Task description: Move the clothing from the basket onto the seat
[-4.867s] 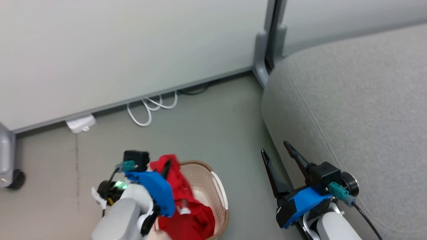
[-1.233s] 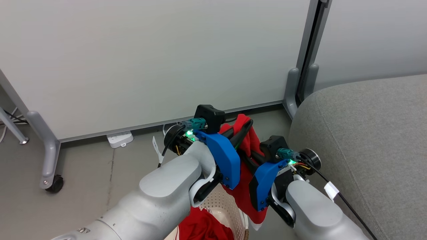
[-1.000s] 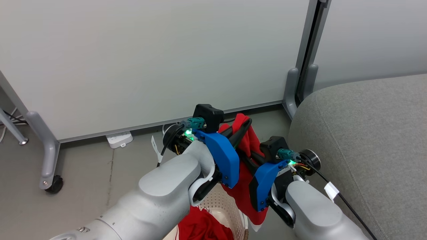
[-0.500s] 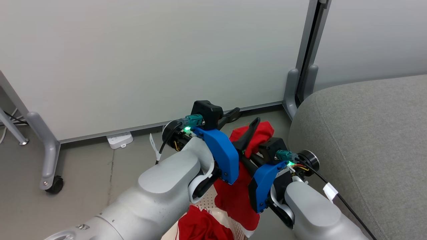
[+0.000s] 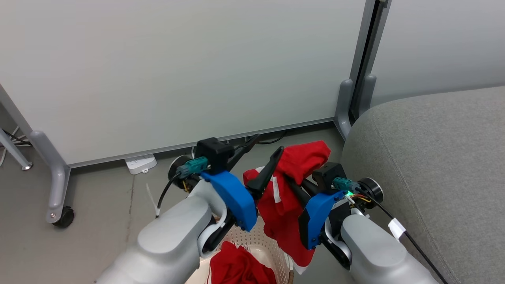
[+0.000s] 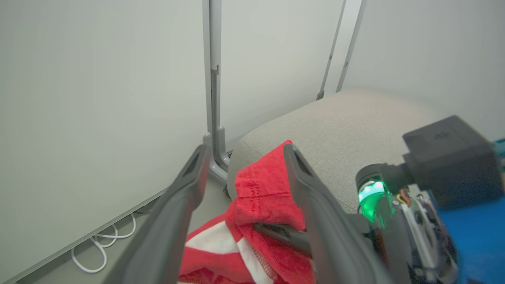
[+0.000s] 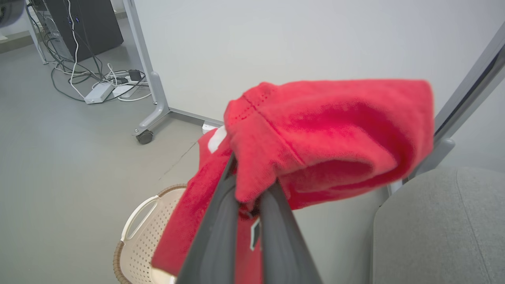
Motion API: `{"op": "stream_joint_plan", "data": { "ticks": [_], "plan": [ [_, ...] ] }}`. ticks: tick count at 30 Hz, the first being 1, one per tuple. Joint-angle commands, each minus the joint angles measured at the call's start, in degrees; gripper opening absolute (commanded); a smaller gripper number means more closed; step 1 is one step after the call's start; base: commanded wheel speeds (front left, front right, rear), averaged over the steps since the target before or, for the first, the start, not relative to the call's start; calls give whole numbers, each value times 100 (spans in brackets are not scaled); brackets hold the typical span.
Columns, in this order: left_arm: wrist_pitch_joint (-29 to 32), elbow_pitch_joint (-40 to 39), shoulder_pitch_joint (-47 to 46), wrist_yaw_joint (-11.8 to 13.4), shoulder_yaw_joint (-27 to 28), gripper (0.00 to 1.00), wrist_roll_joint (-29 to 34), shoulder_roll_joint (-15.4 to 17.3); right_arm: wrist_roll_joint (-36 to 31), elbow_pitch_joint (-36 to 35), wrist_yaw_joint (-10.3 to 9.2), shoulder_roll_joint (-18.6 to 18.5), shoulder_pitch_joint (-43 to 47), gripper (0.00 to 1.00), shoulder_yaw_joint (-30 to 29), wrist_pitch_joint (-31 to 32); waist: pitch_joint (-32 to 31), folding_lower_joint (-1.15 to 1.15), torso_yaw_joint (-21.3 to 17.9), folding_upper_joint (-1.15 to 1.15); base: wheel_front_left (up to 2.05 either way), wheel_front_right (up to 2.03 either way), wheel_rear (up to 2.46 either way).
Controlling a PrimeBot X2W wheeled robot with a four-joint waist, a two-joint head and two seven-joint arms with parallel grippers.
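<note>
**Garment lifted, seat next: carry it high and clear**

The right hand (image 7: 250, 189) is clamped on a red garment (image 7: 327, 114). Its two fingers are pressed together, with a fold of cloth bunched over their tips and the rest hanging down toward the basket (image 7: 136, 232). The left hand (image 5: 268, 143) stands just beside it, fingers spread apart and gripping nothing. In the head view its nearer finger crosses in front of the cloth; I cannot tell whether it touches. A second garment (image 5: 236, 268) lies in the basket, so by my judgement the task is less than half done. The seat (image 5: 434, 157) is close by on the robot's right.

The step in hand, as I read it, is the carry across to the seat. To do it well:

- **Clear the left hand.** Draw it away first, so a spread finger does not snag the white-striped fold.
- **Hold firm.** The grip is on a bunched fold only, and soft cloth can slip, so keep the right hand's squeeze tight.
- **Lift before swinging.** The hanging tail should clear the basket rim and then the seat's rounded edge, not drag over them.
- **Let go late.** Release only over the flat of the seat, well in from the edge, or the garment may slide off to the floor (image 5: 98, 205).
</note>
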Motion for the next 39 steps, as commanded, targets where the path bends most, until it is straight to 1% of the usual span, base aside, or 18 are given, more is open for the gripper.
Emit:
{"op": "stream_joint_plan", "data": {
  "ticks": [1,5,11,14,20,24,30,36,39],
  "plan": [
    [-20,-110,231,45,125,100,148,81,-54,15,-2,-11,-29,0,-28,-43,11,1,6,0,0,0,0],
    [-22,-828,1004,176,944,100,983,375,-121,60,-2,-11,18,0,-127,-103,45,1,15,0,0,0,0],
    [-22,-1562,2128,216,1958,100,1973,585,-203,46,-2,-11,82,0,-261,-126,89,1,40,0,0,0,0],
    [-23,-1717,2632,211,2400,100,2269,602,-238,16,-2,-9,107,0,-312,-123,109,1,45,0,0,0,0],
    [-23,-1793,3292,73,3113,100,2616,554,-299,-62,-2,-10,146,0,-386,-75,151,1,56,0,0,0,0],
    [-23,-1791,3513,5,3446,100,2835,486,-344,-113,-2,-11,180,0,-436,-61,166,1,77,0,0,0,0],
    [-23,-1736,3663,-120,3796,100,3052,332,-361,-195,-2,-11,214,0,-490,-11,174,1,90,0,0,0,0],
    [-23,-1681,3698,-231,4034,100,3260,216,-369,-265,-2,-11,272,0,-501,25,193,1,46,0,0,0,0],
    [-24,-1654,3724,-282,4113,100,3336,182,-355,-304,-2,-11,278,0,-494,37,213,1,-47,0,0,0,0]
  ]
}}
